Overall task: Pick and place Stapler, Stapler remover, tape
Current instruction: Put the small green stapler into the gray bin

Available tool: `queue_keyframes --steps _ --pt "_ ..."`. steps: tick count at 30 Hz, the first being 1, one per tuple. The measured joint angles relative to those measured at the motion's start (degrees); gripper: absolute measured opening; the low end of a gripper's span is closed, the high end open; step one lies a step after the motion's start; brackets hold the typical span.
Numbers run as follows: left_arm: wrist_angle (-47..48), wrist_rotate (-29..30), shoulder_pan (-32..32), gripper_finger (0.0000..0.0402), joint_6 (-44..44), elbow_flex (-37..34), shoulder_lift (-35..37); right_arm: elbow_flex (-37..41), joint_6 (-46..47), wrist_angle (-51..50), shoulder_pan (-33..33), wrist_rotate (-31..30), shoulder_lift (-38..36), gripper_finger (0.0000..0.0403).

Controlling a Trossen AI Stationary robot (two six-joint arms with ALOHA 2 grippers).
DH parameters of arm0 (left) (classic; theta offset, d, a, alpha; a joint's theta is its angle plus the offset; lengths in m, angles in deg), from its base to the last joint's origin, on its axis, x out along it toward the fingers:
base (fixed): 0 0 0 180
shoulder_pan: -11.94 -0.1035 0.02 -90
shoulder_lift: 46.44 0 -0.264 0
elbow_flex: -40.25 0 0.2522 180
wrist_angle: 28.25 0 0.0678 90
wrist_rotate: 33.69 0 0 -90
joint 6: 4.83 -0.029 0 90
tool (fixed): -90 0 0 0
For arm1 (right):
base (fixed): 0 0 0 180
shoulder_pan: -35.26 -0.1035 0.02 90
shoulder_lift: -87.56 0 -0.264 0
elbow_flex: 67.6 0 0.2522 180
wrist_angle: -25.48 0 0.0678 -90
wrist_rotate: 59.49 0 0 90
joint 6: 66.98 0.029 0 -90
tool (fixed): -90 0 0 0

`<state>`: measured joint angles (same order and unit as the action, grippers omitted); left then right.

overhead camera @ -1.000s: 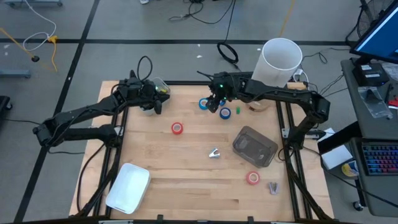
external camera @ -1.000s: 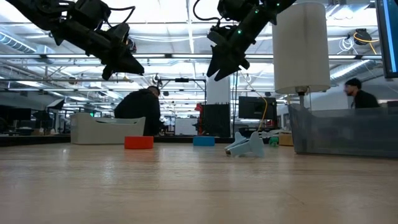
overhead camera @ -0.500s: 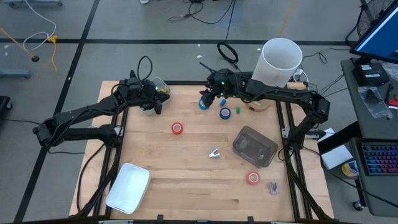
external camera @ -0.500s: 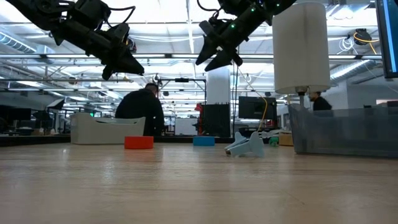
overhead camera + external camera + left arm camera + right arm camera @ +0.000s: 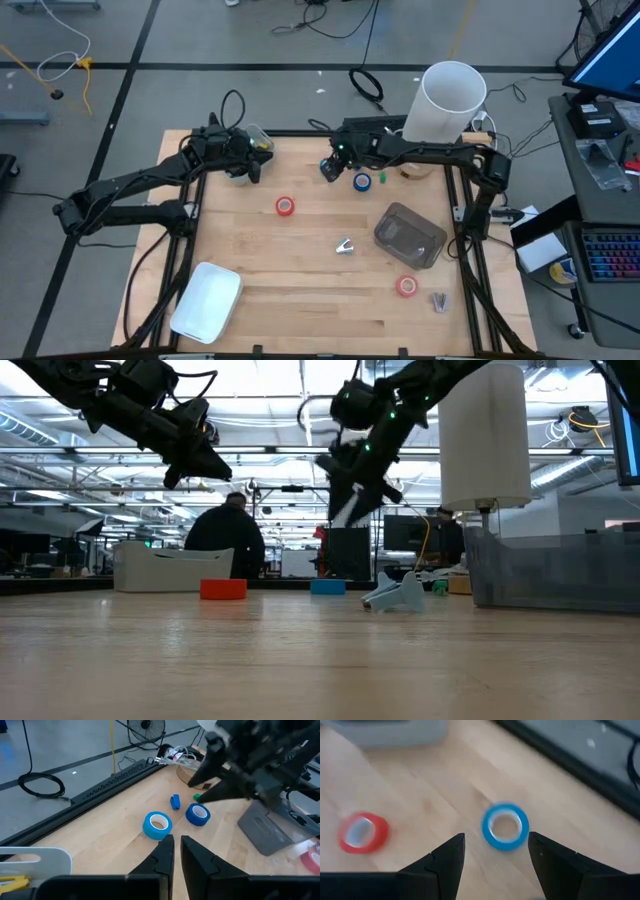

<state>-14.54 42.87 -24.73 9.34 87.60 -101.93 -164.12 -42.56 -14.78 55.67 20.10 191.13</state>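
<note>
The right gripper point(image 5: 328, 168) is held above the far part of the wooden table point(image 5: 300, 290), its fingers point(image 5: 445, 857) spread wide with nothing between them. In the right wrist view a light blue tape roll point(image 5: 505, 826) is seen lying flat just ahead of the gap between the fingertips, untouched; a red tape roll point(image 5: 363, 832) lies well off to one side of them. In the high view this blue roll is mostly covered by the gripper.

The left gripper point(image 5: 253, 170) is held at the far left of the table, clear of the surface, with its fingers point(image 5: 161, 857) drawn narrow and almost touching; nothing is seen gripped. In the left wrist view the light blue roll point(image 5: 157, 825) lies just ahead of its fingertips, with a darker blue tape roll point(image 5: 198, 814) beyond it, the two close together but apart.

A second red tape roll point(image 5: 406, 286) lies near the front right of the table. A small pale metal item point(image 5: 345, 246) and a grey open container point(image 5: 410, 236) are noted mid-table, and a white tray point(image 5: 206, 300) at front left. A tall white cylinder point(image 5: 449, 100) stands at the far right.
</note>
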Motion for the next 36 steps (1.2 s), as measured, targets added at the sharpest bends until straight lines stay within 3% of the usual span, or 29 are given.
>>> queue_keyframes --steps 20,36 --pt "0.34 -0.04 0.0 0.0033 0.01 0.0 0.0 -0.01 20.46 -14.65 0.8 -0.34 4.1 0.021" --pt "0.33 -0.06 0.0 0.0033 -0.4 0.0 0.0 0.02 30.25 -22.0 2.14 -2.99 4.47 0.021"
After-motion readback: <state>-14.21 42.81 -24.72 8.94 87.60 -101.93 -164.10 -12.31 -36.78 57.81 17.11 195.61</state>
